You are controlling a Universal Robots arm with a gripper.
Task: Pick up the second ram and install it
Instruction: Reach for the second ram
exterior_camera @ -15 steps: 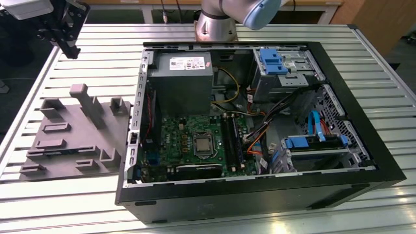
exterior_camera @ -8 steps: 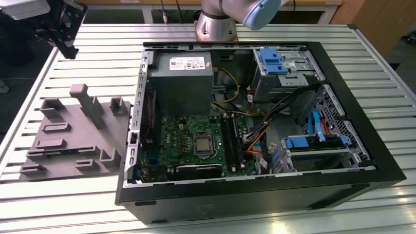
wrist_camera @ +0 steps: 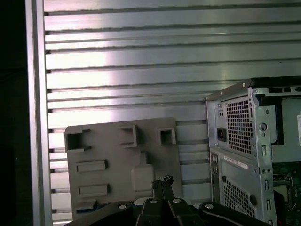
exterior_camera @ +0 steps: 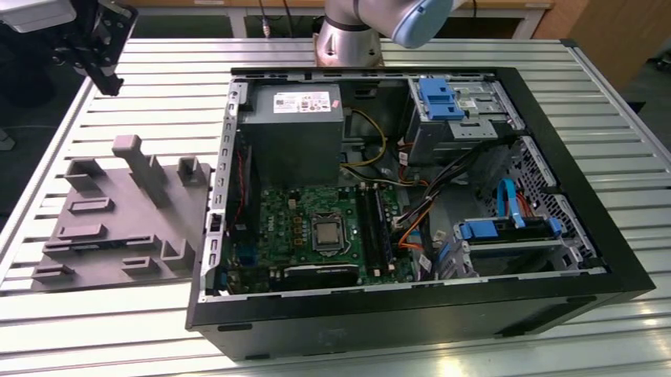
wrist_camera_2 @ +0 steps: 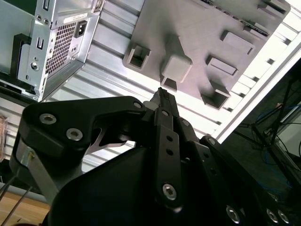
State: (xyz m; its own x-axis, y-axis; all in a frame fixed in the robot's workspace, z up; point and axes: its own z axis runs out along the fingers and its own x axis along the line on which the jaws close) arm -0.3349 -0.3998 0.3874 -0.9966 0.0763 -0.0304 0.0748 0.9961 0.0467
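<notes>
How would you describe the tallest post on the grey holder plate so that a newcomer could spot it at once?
Find the open computer case; on the exterior view's left of it lies a grey holder plate. Near its upper edge in that view, one slim grey post rises above the squat blocks around it.

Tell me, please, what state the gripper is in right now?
Gripper: closed, nothing visibly held, pointed toward the grey fixture tray.

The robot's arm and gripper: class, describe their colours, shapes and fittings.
The arm is a silver-grey tube with a light blue joint cap. The gripper is matt black, built of angular linked bars fastened by silver screws.
</notes>
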